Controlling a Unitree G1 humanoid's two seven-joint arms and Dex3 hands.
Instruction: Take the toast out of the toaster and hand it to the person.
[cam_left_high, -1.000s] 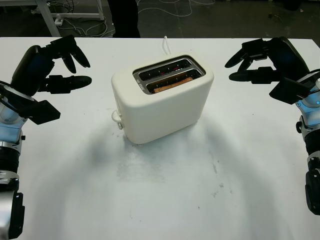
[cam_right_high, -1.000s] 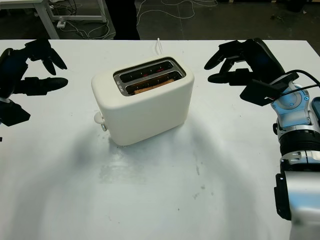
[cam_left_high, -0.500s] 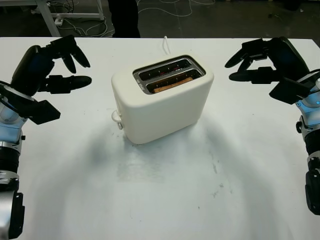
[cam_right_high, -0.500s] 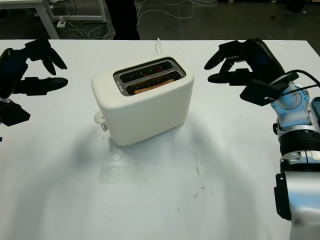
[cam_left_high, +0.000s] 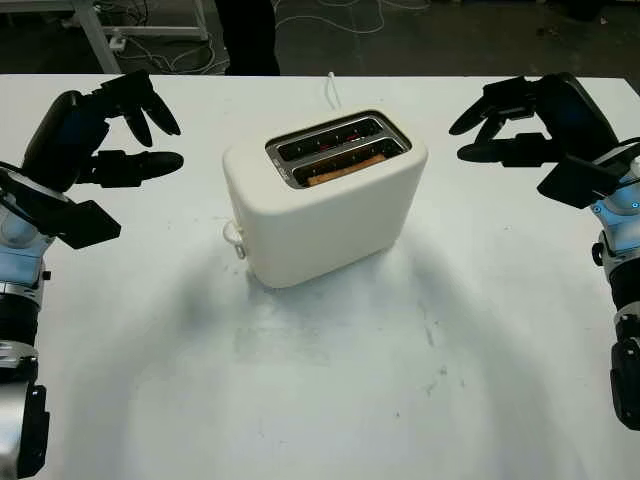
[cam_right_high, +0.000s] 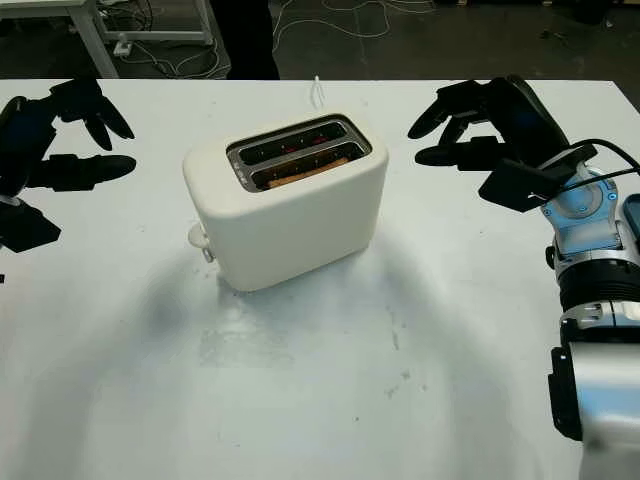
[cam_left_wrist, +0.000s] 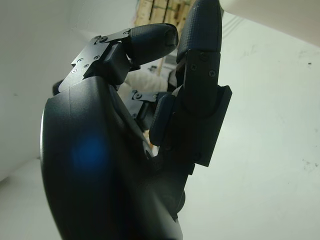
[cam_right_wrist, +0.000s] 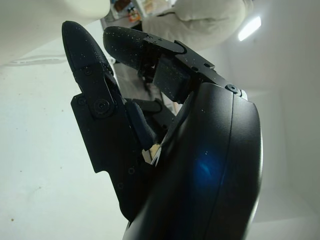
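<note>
Two black hands hover over the white worktop (cam_left_high: 330, 380), one on each side of the toaster (cam_left_high: 325, 200), and neither is touching it. The cream toaster sits near the middle of the worktop, turned at an angle, with its round knob (cam_left_high: 233, 235) facing the robot's left and its white cord (cam_left_high: 330, 90) running away toward the far edge. Look into the two slots on top: the slot nearer the robot has the toast (cam_left_high: 345, 170) sitting low in it, just a brown edge showing below the rim. The far slot looks dark, with a hint of red inside.

Over on the robot's left, the left hand (cam_left_high: 95, 140) is raised above the worktop, well apart from the toaster, open and holding nothing, fingers pointing in toward it. On the other side, the right hand (cam_left_high: 530, 125) mirrors it, open too, carrying nothing, also well clear of the toaster's side.

Beyond the far edge of the worktop, a person's dark trouser legs (cam_left_high: 248, 35) stand on a floor strewn with cables (cam_left_high: 330, 15), and a white frame leg (cam_left_high: 95, 35) shows at the far left.
</note>
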